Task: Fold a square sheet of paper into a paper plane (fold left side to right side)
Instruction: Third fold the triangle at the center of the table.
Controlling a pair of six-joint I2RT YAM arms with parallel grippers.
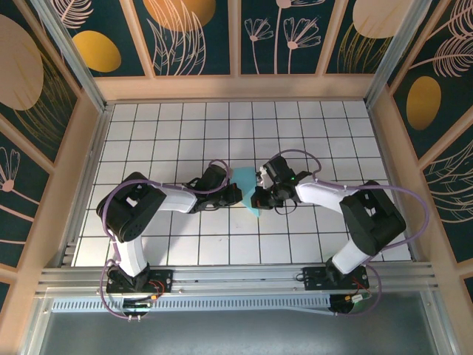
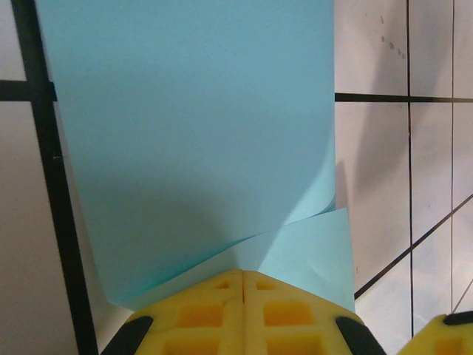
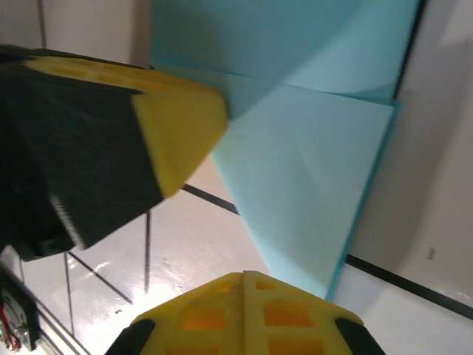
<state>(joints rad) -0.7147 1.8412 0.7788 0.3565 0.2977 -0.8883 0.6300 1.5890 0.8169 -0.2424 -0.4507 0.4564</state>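
The square sheet of paper [image 1: 244, 180] is located at the centre of the gridded desk [image 1: 185, 126], between both grippers, with one layer curled over the flat layer. The left gripper [image 2: 243, 275] is pressed together at the edge where the curled layer rises; the right gripper [image 3: 243, 276] is pressed together near an edge of the curled layer. Whether paper is pinched by either cannot be told.
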